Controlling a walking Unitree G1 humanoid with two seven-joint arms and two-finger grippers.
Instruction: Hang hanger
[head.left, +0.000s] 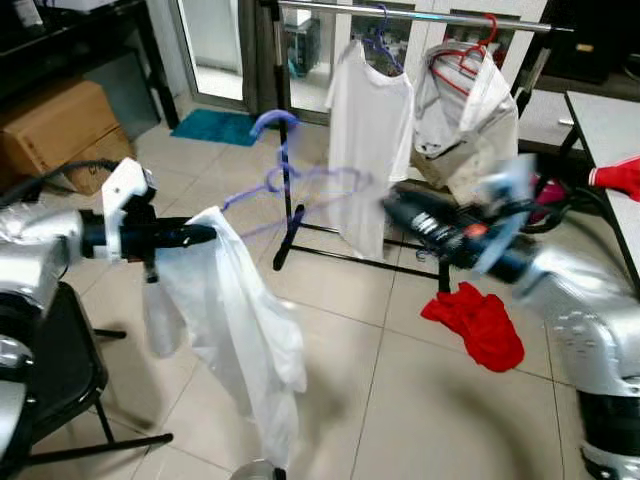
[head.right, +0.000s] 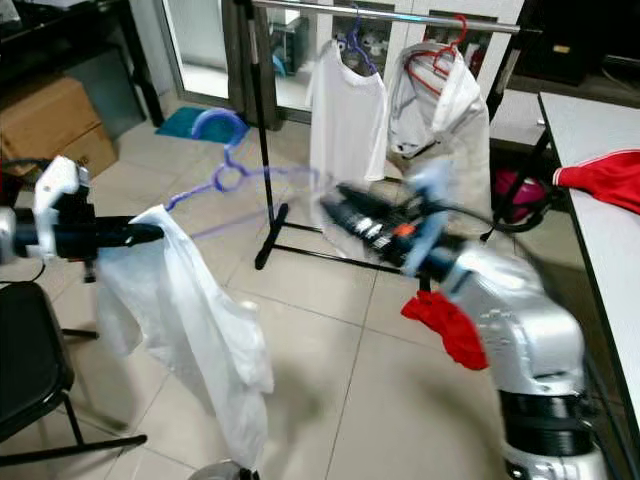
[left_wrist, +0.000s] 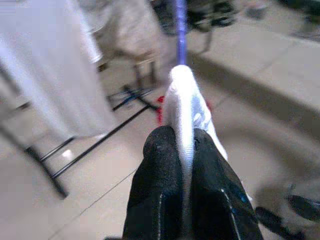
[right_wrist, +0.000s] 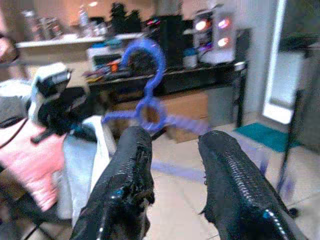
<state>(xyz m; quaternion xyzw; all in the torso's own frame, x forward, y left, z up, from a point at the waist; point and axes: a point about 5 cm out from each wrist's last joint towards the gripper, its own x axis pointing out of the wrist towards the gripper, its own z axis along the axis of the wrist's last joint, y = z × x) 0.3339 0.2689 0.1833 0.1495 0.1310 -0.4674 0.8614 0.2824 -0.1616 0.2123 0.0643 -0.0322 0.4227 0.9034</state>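
On the left, the left gripper (head.left: 205, 235) is clenched on one shoulder of a white garment (head.left: 240, 330) draped over a purple hanger (head.left: 285, 180) — the left wrist view shows the white cloth pinched between its two black fingers (left_wrist: 160, 175), with the purple arm of the hanger running on beyond them. The garment hangs down slack from that one end, well above the tiled floor (head.left: 400, 400), and the hanger's hook points up and away toward the rail.

In the middle, the hanger is blurred and looks only half dressed. Behind it stands the clothes rack (head.left: 420, 15), already carrying a white shirt (head.left: 365, 140) on a blue hanger and a second pale garment (head.left: 470, 120) on a red one.

To the right, the right gripper (head.left: 400, 212) is released, its fingers spread — in its wrist view the hanger's hook and neck sit beyond the gap, not yet held. A red cloth (head.left: 480, 325) lies on the floor by the rack's foot.

The risk, as I judge it: with the hanger pinched at one end only, the garment may slide off, or the hanger may twist so the right gripper closes on air.
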